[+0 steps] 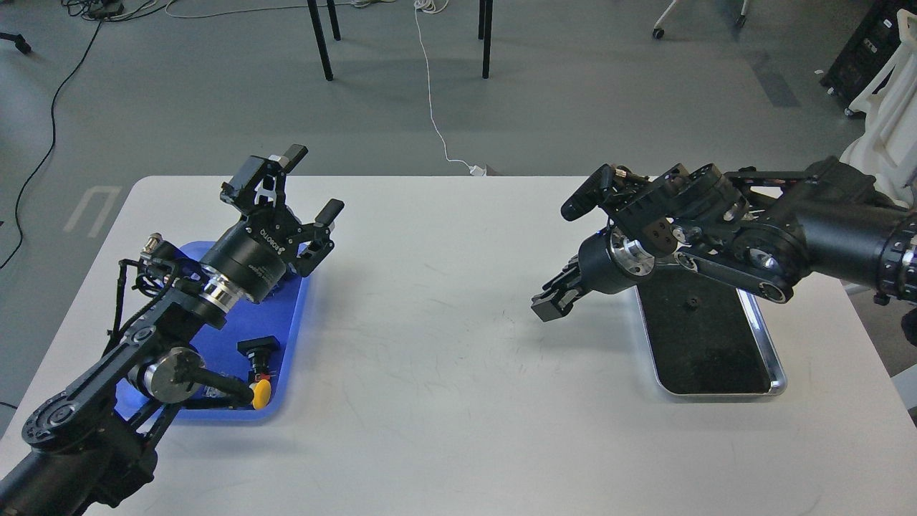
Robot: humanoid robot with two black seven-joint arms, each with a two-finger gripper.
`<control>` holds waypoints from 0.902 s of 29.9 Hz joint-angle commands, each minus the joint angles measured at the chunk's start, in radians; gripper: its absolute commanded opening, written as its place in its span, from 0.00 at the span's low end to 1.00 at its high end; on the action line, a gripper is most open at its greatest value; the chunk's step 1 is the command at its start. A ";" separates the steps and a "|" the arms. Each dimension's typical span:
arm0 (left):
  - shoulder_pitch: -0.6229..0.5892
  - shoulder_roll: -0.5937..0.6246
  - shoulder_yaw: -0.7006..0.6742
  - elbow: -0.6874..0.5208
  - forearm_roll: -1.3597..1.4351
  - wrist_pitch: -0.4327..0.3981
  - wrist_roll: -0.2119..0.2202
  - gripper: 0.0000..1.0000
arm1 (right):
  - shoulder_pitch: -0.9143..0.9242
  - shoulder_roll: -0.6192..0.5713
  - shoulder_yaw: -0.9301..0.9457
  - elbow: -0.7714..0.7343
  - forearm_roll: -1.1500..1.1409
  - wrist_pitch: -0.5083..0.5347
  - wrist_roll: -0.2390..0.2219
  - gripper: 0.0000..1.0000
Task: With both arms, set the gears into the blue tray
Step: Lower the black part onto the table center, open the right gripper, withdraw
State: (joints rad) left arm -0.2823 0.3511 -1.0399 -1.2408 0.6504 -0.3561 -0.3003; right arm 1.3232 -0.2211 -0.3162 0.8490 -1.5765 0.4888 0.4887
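The left gripper (304,183) hangs over the far end of the blue tray (292,337), which sits near the left edge of the white table (444,344). Its fingers are spread wide with nothing between them, so it looks released. In the near part of the tray lie a yellow-capped switch (261,393) and a dark switch body (259,349); the arm hides much of the tray floor, so I cannot tell whether any gear is in there.

Over by the right edge sits the silver-rimmed dark tray (777,373). One small black round piece, which I take for a gear (691,304), rests on its dark mat toward the far end. The right gripper (550,302) hangs low just beyond the tray's left rim, pointing toward the table's middle. Its fingers show end-on and dark, and I cannot tell whether they are closed or carrying anything.

My guess is that the work is between cycles: a gear is left to fetch. The next move calls for the right arm to swing further from the dark tray, toward the table's middle.
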 commanded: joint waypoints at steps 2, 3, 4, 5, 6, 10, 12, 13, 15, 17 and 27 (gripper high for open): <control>0.005 0.006 0.000 -0.002 -0.002 0.000 0.000 0.98 | -0.007 0.088 -0.003 -0.034 0.045 0.000 0.000 0.26; 0.006 0.006 -0.002 -0.002 -0.002 0.000 0.000 0.98 | -0.007 0.107 -0.010 -0.041 0.053 0.000 0.000 0.26; 0.006 0.006 -0.002 -0.003 -0.002 0.000 0.000 0.98 | -0.007 0.123 -0.017 -0.042 0.056 0.000 0.000 0.26; 0.008 0.006 -0.002 -0.003 -0.002 0.000 0.000 0.98 | -0.007 0.138 -0.024 -0.044 0.056 0.000 0.000 0.26; 0.008 0.006 -0.002 -0.003 -0.002 0.000 -0.002 0.98 | -0.007 0.141 -0.027 -0.042 0.056 0.000 0.000 0.26; 0.008 0.006 -0.002 -0.003 0.000 0.000 0.000 0.98 | -0.018 0.177 -0.063 -0.045 0.056 0.000 0.000 0.26; 0.008 0.006 -0.002 -0.003 -0.002 0.000 0.000 0.98 | -0.024 0.192 -0.070 -0.050 0.056 0.000 0.000 0.26; 0.008 0.006 -0.002 -0.003 -0.002 0.000 0.000 0.98 | -0.027 0.198 -0.070 -0.056 0.058 -0.001 0.000 0.26; 0.009 0.005 0.000 -0.003 -0.002 0.000 0.000 0.98 | -0.035 0.212 -0.072 -0.071 0.058 -0.016 0.000 0.26; 0.011 0.005 0.000 -0.003 -0.002 0.000 -0.002 0.98 | -0.041 0.221 -0.072 -0.079 0.058 -0.027 0.000 0.26; 0.015 0.005 0.001 -0.003 -0.002 0.000 0.000 0.98 | -0.068 0.221 -0.072 -0.117 0.093 -0.116 0.000 0.26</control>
State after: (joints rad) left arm -0.2677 0.3559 -1.0388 -1.2441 0.6493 -0.3559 -0.3012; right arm 1.2592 0.0001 -0.3876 0.7468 -1.4852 0.3921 0.4886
